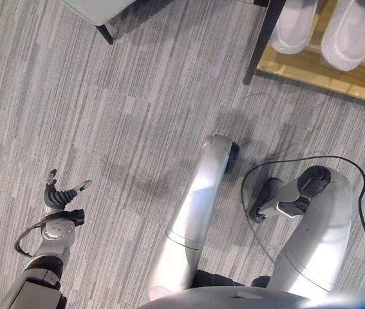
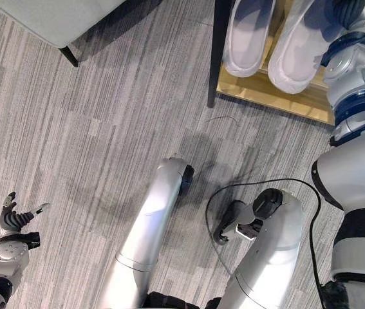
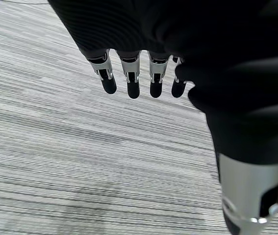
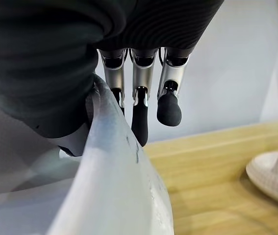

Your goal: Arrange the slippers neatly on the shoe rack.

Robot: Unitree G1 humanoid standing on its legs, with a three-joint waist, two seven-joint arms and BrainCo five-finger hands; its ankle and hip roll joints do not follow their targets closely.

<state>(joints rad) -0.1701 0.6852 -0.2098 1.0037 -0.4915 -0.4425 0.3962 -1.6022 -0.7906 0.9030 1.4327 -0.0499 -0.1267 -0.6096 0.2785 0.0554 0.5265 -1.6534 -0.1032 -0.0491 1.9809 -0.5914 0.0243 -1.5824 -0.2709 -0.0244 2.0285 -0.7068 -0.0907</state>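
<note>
1. Two pale slippers (image 2: 250, 38) (image 2: 301, 48) — soft, rounded, smooth — lie side by side on the shoe rack's (image 2: 266, 96) light wooden shelf, beside its dark post; their far ends are cut off.
2. The right hand (image 4: 139, 107) has fingers curled over the rim of a pale grey slipper (image 4: 124, 196) above the wooden shelf; how firmly it grips is hard to make out.
3. The left hand (image 1: 60, 199) hangs over the striped grey carpet (image 1: 105, 116) — fingers loosely spread, holding nothing.

slippers (image 2: 253, 38) cropped at top edge, right hand (image 4: 143, 73) grip perhaps unclear
</note>
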